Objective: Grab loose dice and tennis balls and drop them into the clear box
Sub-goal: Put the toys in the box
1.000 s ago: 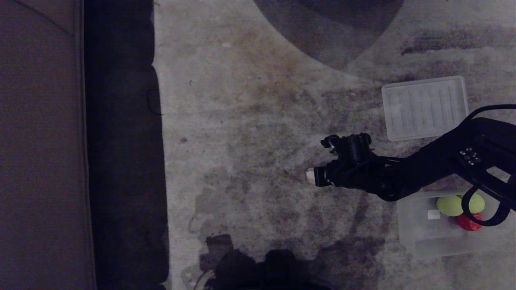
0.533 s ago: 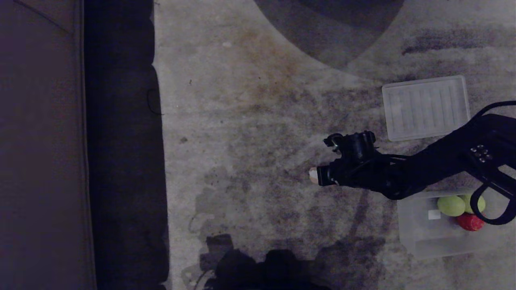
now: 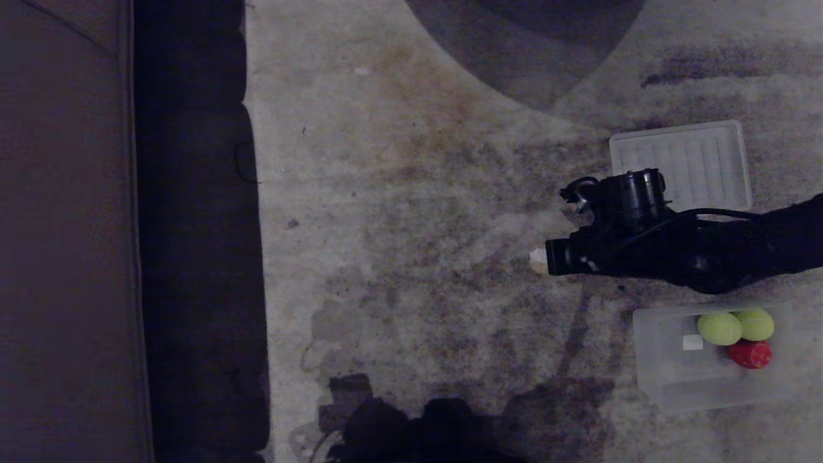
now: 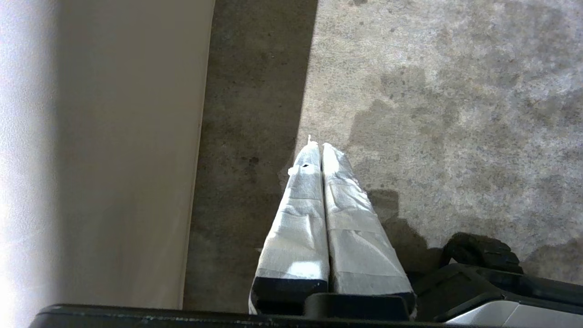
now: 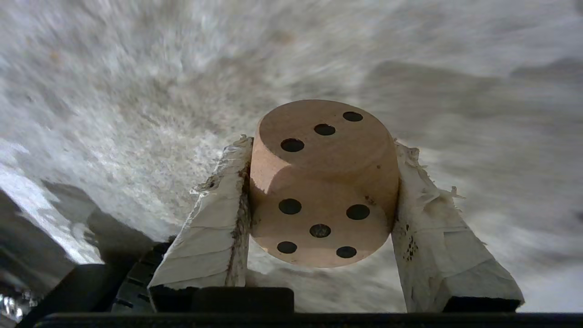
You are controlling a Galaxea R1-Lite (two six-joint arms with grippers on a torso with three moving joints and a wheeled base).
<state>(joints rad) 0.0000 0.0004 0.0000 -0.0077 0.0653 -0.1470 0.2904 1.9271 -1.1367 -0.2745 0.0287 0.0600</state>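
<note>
**Currently carrying a tan die, box not reached yet**

Right gripper (image 5: 321,200) has the tan die (image 5: 323,182) pinched between its two taped fingers (image 5: 214,228); five-pip face toward the wrist camera, three-pip face beside it. Die is off the carpet (image 3: 418,193). In the head view the right gripper (image 3: 537,260) sits over bare carpet, left of and slightly beyond the clear box (image 3: 669,379), with the ribbed lid (image 3: 681,170) lying further off behind the arm. Box holds two tennis balls (image 3: 720,328) and a red die (image 3: 749,354), bunched at its right end.

Risks as I see them:
- Grip is on two flat faces only, and the finger tape is frayed. A fast swing could let the die twist or slip out before I'm over the box.
- Letting go early puts it on the carpet short of the box's left wall.
- Box is shallow, so a high drop could bounce off the balls and out.
- Lid is close; must not mistake it for the target.

Left gripper (image 4: 321,155) is parked, fingers pressed together and empty, near the pale furniture edge (image 4: 114,150).
</note>
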